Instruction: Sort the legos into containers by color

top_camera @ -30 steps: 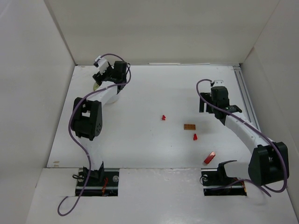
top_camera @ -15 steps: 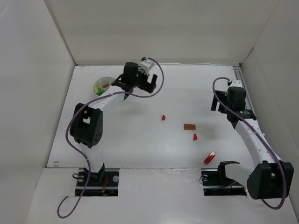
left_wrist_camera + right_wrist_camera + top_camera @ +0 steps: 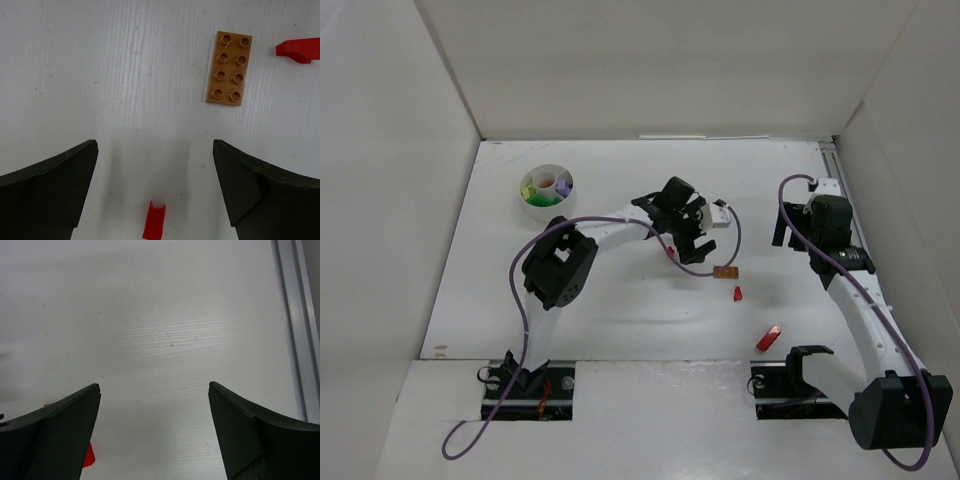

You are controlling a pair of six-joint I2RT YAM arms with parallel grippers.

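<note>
Left gripper (image 3: 155,146) gapes wide, nothing in it; sits at frame centre in top view. Btwn its fingers, bottom centre of the wrist view, lies a small red curved lego (image 3: 154,226). Upper right there: orange-brown flat plate (image 3: 228,68), eight studs in two rows, w/ a red wedge (image 3: 299,50) at the right edge. Another red brick (image 3: 768,338) lies lower right in top view. Divided white dish (image 3: 548,168) — upper left — holds green, lime-yellow & pale purple bits (image 3: 535,195). Right gripper (image 3: 154,385) also spread wide, empty — right side.
</note>
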